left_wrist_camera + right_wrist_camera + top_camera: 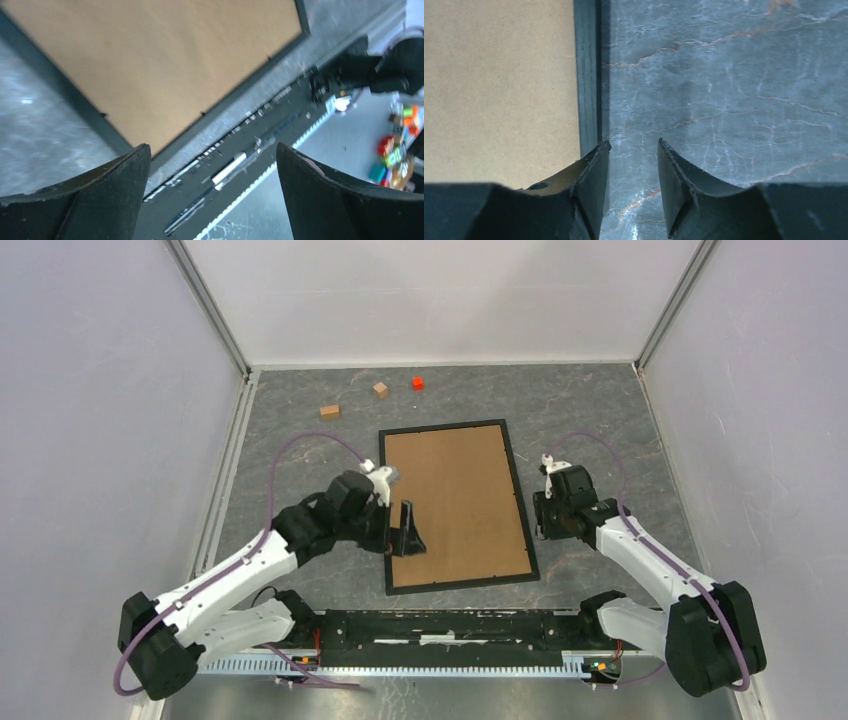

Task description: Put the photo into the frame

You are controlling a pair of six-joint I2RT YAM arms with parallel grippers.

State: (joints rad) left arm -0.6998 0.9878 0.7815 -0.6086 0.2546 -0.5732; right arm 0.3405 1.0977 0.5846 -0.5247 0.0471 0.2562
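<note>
— So, where's the thin black rectangular picture frame [442, 427]?
— Flat on the grey marbled table [600, 420], brown backing [455, 490] up. My left gripper [407, 537] hangs over its near-left edge, jaws wide, empty; my right gripper [632, 145], beside its right edge, half-open, grips nothing.

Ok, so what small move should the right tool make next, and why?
Probably slide the right tool a little toward the frame, so its black edge falls between the fingers. Right now the jaws stand apart over bare table just outside that edge, holding nothing, and the brown backing board faces up.
</note>
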